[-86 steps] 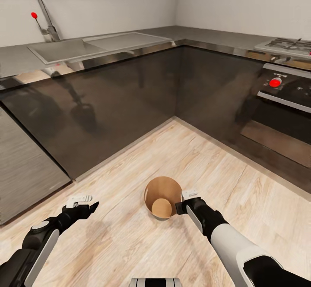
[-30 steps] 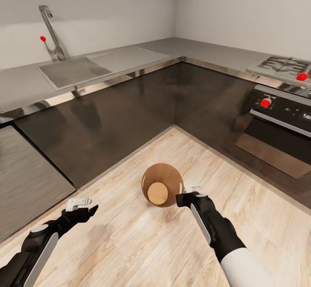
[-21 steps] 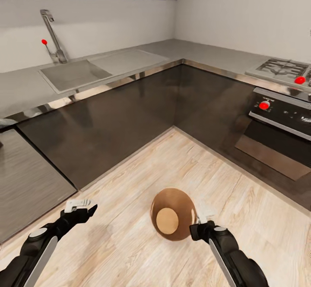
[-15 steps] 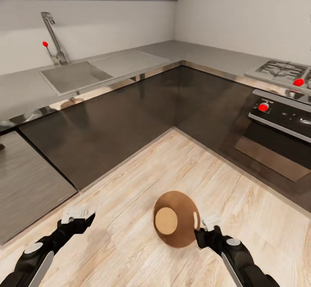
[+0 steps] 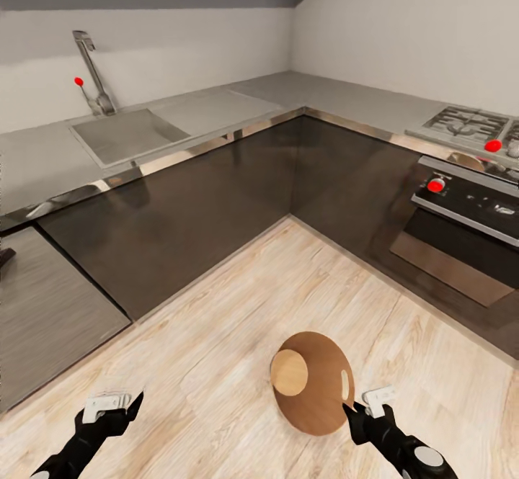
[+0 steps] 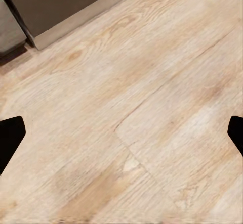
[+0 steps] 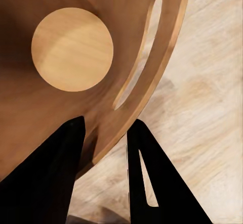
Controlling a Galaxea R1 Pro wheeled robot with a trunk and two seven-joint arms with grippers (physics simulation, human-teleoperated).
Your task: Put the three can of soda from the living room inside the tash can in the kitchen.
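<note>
Nearest, the right gripper (image 7: 104, 143) has its jaws pinched on the rim of the tash can (image 5: 317, 385), beside the slot handle, holding it tilted above the wood floor (image 5: 216, 349) with its empty inside showing. The left gripper (image 5: 108, 410) hangs over bare floor, jaws wide and empty. The bin looks stiff, light and smooth; the rim grip seems sensible. Beyond, dark cabinets (image 5: 187, 205) carry the steel tabletop (image 5: 346, 101) and sink (image 5: 126, 133).

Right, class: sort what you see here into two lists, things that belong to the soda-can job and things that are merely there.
Belongs to the job:
- trash can, tilted, no cans visible inside
- right tool, its fingers astride the can's rim
- left tool, holding nothing

Merely there:
- sink
- faucet
- stove
- oven
- wood floor
</note>
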